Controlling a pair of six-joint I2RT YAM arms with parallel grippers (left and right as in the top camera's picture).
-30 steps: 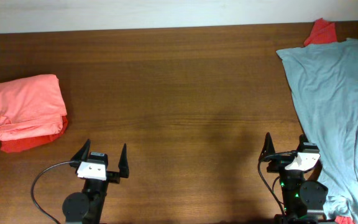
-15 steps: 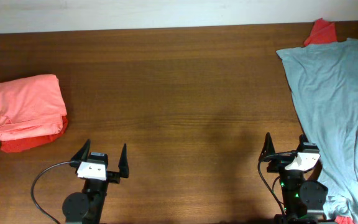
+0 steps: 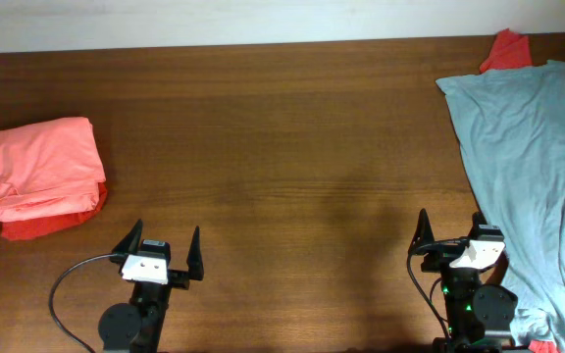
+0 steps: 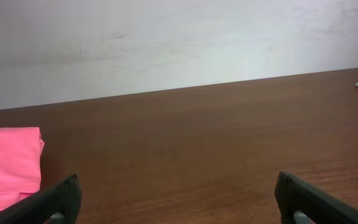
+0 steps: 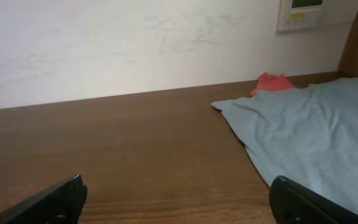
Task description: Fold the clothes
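Holding unchanged — left pincer (image 3: pixel 167 229), right pincer (image 3: pixel 449 224) agape, grey-blue shirt (image 3: pixel 528 147) unmoved

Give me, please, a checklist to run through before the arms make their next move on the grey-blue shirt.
1. Left gripper open and empty: ok.
2. Right gripper open and empty: ok.
3. Table middle bare for folding: ok.
4. Salmon-pink shirt folded, clear of the middle: ok.
5. Grey-blue shirt spread flat: not ok, wrinkled.
6. Red cloth free of the grey-blue shirt: cannot tell, partly hidden.
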